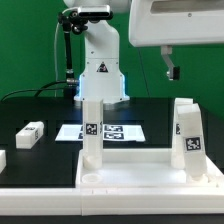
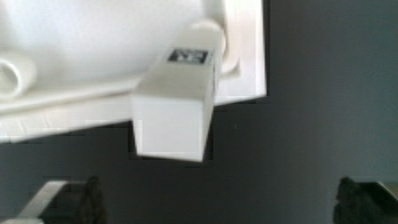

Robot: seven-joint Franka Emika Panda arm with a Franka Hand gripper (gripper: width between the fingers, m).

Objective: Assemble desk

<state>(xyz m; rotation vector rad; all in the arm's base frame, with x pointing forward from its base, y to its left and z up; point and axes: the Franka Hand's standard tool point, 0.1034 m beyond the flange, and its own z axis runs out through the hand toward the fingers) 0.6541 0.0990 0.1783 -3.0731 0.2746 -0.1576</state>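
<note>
Exterior view's left is where a loose leg (image 1: 30, 134) is seen lying flat on the dark table (image 1: 40, 110), apart from the rest of the kit. Next comes the desk top (image 1: 140, 165), laid in the foreground with its rim upward. A first upright leg (image 1: 92, 128) is planted at its corner on that side. The marker board (image 1: 108, 131) is seen behind, between the two posts. A second leg (image 1: 188, 135) is leaning at the corner on the exterior view's right, and the gripper (image 1: 172, 72) is held above it, well apart.

In the wrist view the second leg (image 2: 178, 110) is looked down on, with the desk top (image 2: 71, 60) beside it. The gripper (image 2: 217, 203) is spread wide and nothing is pinched between its fingers (image 2: 68, 200).

The step is judged to be grasping this post so that it can be seated. The jaws are best centred over it first, so that two opposite flat faces are met squarely. A straight descent is advised, since a fingertip landing on the top edge could tip the post. Whether it is fully seated in its socket cannot be told.
</note>
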